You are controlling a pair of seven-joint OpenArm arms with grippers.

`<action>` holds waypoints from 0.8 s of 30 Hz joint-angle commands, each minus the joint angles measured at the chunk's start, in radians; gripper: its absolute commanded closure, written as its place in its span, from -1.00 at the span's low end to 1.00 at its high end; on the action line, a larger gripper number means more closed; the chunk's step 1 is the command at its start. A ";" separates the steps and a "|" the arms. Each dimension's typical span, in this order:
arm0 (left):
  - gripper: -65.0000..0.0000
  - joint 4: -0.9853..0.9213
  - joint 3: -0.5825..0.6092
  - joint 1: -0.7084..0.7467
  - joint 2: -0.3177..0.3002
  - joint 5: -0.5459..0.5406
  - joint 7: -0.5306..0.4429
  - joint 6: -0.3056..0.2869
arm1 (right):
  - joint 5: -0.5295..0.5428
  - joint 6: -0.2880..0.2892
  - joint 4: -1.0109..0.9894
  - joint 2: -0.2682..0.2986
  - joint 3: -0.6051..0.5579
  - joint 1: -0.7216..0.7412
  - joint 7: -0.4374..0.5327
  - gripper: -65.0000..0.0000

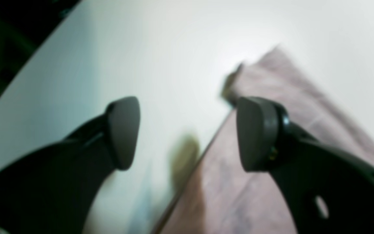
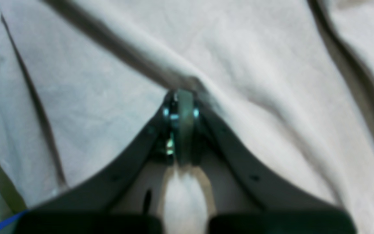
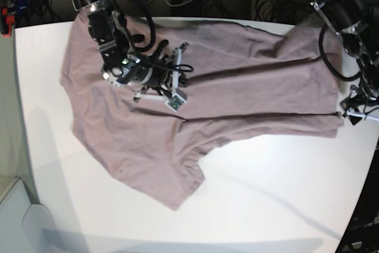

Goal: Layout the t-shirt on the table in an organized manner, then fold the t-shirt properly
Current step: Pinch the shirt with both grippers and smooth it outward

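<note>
Item 1 — left gripper (image 1: 187, 133): nearest the left wrist camera, its 2 dark fingers (image 1: 123, 131) spread wide with nothing between them. The t-shirt (image 1: 261, 201) hem lies just below and to one side of the gap, under the far finger; bare table (image 1: 161, 65) fills the rest. Judged an approach posture: the corner is to be grasped at the cloth's outer edge and the jaws still stand clear of it.

Item 2 — right gripper (image 2: 180, 97): fingers pressed together, empty above the t-shirt fabric; a crease runs beneath the tips. Cloth surrounds it on every side. Judged purpose: waiting empty above the garment.

Item 3 — t-shirt (image 3: 195, 105), base view: spread across the table's far half, beneath the right gripper (image 3: 169, 81) and reaching to the left gripper (image 3: 355, 114) at its hem end. 1 sleeve points toward the near edge. Long folds cross the body, so the layout looks incomplete and folding not yet begun.

Item 4 — table (image 3: 266, 194): white, open ground beyond both grippers.
</note>
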 commanded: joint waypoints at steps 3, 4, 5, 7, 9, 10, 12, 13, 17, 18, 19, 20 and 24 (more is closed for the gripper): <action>-0.27 -0.073 0.000 -0.078 -0.030 -0.003 -0.012 -0.105 | 0.004 -0.003 0.011 0.001 0.002 0.012 0.001 1.00; -0.24 -0.096 0.000 -0.093 -0.032 -0.003 -0.029 -0.119 | 0.004 -0.003 0.011 0.002 0.002 0.012 0.001 1.00; -0.22 -0.116 0.011 -0.104 -0.035 0.001 -0.051 -0.121 | 0.004 -0.003 0.011 0.002 0.002 0.010 0.001 1.00; -0.21 -0.151 0.055 -0.106 -0.040 0.001 -0.103 -0.121 | 0.004 -0.003 0.012 0.002 0.002 0.000 0.003 1.00; -0.21 -0.182 0.103 -0.104 -0.060 0.001 -0.154 -0.121 | 0.004 -0.003 0.014 0.002 0.002 -0.002 0.003 1.00; -0.21 -0.202 0.121 -0.104 -0.063 0.001 -0.174 -0.121 | 0.004 -0.003 0.014 0.004 0.004 -0.002 0.003 1.00; -0.21 -0.245 0.144 -0.106 -0.067 -0.001 -0.203 -0.121 | 0.004 -0.003 0.012 0.004 0.004 -0.002 0.003 1.00; -0.20 -0.263 0.149 -0.107 -0.069 -0.001 -0.215 -0.121 | 0.004 -0.003 0.012 0.007 0.004 -0.002 0.003 1.00; -0.20 -0.320 0.147 -0.110 -0.070 -0.001 -0.256 -0.121 | 0.004 -0.003 0.014 0.016 0.004 -0.002 0.001 1.00; -0.20 -0.329 0.147 -0.110 -0.070 -0.001 -0.269 -0.121 | 0.004 -0.003 0.014 0.018 0.004 -0.002 0.001 1.00; -0.20 -0.339 0.147 -0.110 -0.070 -0.001 -0.281 -0.121 | 0.004 -0.003 0.014 0.018 0.004 -0.002 0.001 1.00; -0.20 -0.345 0.147 -0.110 -0.069 -0.001 -0.293 -0.121 | 0.004 -0.003 0.014 0.018 0.004 -0.002 0.001 1.00; -0.19 -0.374 0.147 -0.112 -0.069 -0.001 -0.329 -0.121 | 0.004 -0.003 0.012 0.018 0.005 -0.011 0.001 1.00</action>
